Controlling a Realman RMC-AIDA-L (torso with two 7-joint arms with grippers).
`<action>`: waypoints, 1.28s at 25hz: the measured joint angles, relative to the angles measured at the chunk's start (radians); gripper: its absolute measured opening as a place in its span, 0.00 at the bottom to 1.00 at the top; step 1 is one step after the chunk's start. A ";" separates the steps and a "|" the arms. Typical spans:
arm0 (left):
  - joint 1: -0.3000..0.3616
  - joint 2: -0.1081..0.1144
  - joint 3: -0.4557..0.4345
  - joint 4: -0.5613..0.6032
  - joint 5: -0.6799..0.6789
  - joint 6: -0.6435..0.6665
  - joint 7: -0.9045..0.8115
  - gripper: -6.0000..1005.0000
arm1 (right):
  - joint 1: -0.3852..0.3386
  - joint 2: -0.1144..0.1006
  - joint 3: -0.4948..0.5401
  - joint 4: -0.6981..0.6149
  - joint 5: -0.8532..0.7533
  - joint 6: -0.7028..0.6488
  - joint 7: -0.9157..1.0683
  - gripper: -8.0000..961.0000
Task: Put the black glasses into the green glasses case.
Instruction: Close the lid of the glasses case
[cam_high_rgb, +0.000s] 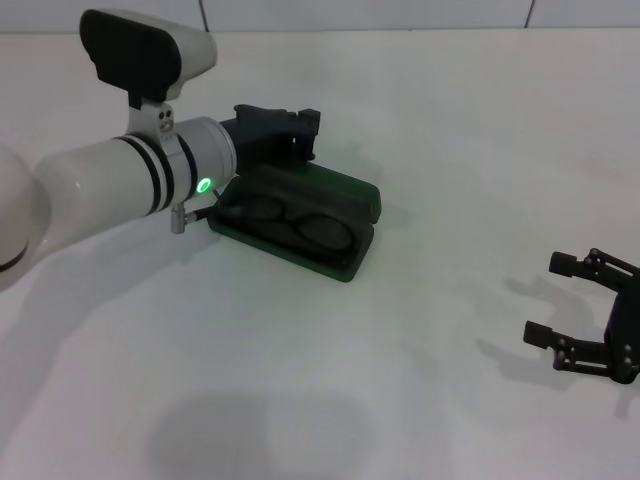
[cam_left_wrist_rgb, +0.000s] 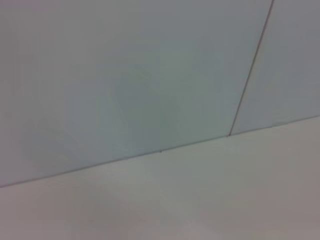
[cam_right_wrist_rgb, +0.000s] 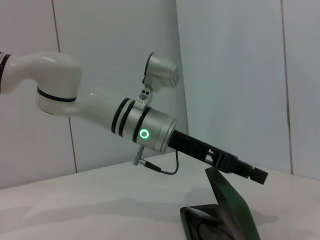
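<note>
Right tool (cam_high_rgb: 572, 318) idles; black glasses (cam_high_rgb: 290, 220) fill unlabelled green glasses case (cam_high_rgb: 340, 255).

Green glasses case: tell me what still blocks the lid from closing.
Nothing visible blocks it. The black glasses lie inside the green glasses case, and the left gripper is at the raised lid's top edge. The right gripper is parked apart.

Black glasses (cam_high_rgb: 295, 222) in green glasses case (cam_high_rgb: 365, 195), left gripper (cam_high_rgb: 300, 135) just behind

White table (cam_high_rgb: 300, 380), open green glasses case (cam_high_rgb: 345, 262).
</note>
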 joint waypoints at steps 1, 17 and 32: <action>-0.001 0.000 0.000 -0.003 0.000 0.000 0.002 0.06 | 0.000 0.000 0.000 0.002 0.000 0.000 0.000 0.92; 0.034 0.006 0.003 -0.002 0.006 0.018 0.009 0.07 | 0.011 0.000 -0.001 0.009 0.000 0.011 0.000 0.92; 0.106 0.007 -0.006 0.004 -0.118 0.073 0.214 0.08 | 0.018 0.000 -0.001 0.009 0.000 0.014 0.001 0.92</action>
